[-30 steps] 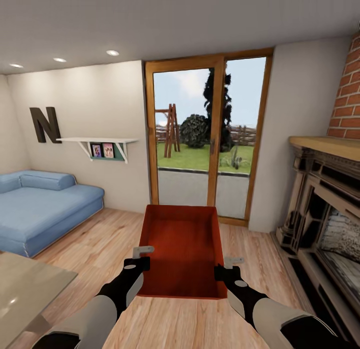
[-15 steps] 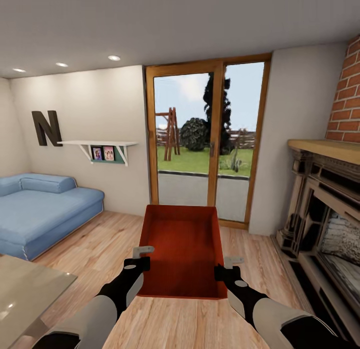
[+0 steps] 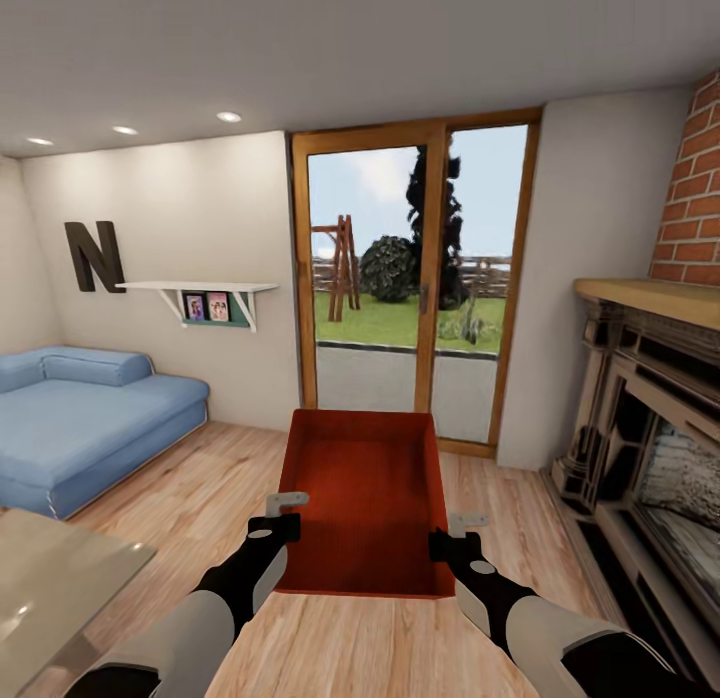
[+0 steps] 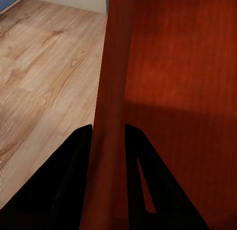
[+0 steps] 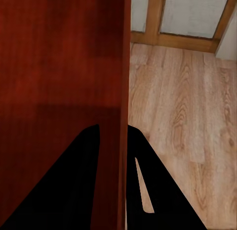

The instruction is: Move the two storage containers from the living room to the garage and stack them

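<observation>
One orange-red storage container (image 3: 362, 498) hangs in the air in front of me, open top up, above the living room's light wood floor. My left gripper (image 3: 285, 515) is shut on its left wall (image 4: 111, 116), one dark finger (image 4: 74, 156) on each side of the thin wall. On the opposite side, my right gripper (image 3: 452, 533) pinches the right wall (image 5: 121, 91) the same way. The container's inside is bare.
Wood-framed glass doors (image 3: 420, 278) stand straight ahead. A blue sofa (image 3: 80, 418) is at the left, a brick fireplace (image 3: 650, 398) at the right, and a glass tabletop corner (image 3: 50, 578) at the lower left. Open plank floor (image 3: 500, 498) lies around the container.
The whole view has shifted slightly, with the room sitting a little lower in the picture than one second ago. Container and both grippers keep the same pose.
</observation>
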Robot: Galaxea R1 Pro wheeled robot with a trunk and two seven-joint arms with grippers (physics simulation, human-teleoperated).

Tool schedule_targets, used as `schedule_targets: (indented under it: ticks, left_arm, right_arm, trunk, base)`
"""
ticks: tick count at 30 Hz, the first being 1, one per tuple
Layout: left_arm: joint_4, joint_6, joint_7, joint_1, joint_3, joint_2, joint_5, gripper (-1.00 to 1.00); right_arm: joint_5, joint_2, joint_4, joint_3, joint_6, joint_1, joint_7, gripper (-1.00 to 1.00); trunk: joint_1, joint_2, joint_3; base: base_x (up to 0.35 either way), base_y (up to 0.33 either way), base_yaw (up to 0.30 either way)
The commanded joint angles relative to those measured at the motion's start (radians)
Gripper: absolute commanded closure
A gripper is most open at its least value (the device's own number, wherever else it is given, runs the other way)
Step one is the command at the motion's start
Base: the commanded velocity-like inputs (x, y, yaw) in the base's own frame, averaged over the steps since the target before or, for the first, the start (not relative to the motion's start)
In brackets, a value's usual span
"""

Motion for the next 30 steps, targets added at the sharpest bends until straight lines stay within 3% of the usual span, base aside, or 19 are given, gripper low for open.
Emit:
schedule_targets:
  ticks: [1,6,24,30]
  left_arm:
    - [0.0,0.008,0.011,-0.001,0.04,0.007,0.011,1.0]
    - [0.0,0.009,0.011,-0.001,0.04,0.007,0.012,1.0]
    - [0.0,0.007,0.011,-0.001,0.04,0.007,0.011,1.0]
    - [0.0,0.007,0.011,-0.001,0.04,0.007,0.01,1.0]
  right_arm:
    - [-0.001,-0.005,-0.003,-0.04,-0.008,-0.001,-0.007,1.0]
    - [-0.001,-0.006,-0.003,-0.04,-0.009,-0.001,-0.009,1.0]
    - [-0.001,-0.003,-0.003,-0.04,-0.008,-0.001,-0.009,1.0]
    - [-0.001,-0.002,-0.003,-0.04,-0.009,-0.001,-0.009,1.0]
  trunk:
    - [0.0,-0.001,-0.001]
    - [0.0,-0.001,-0.001]
    - [0.0,-0.001,-0.001]
    - [0.0,-0.001,-0.001]
  base:
    - [-0.263,0.0,0.0]
    - [-0.329,0.0,0.1]
    - [-0.343,-0.03,0.274]
    - [-0.144,-0.072,0.299]
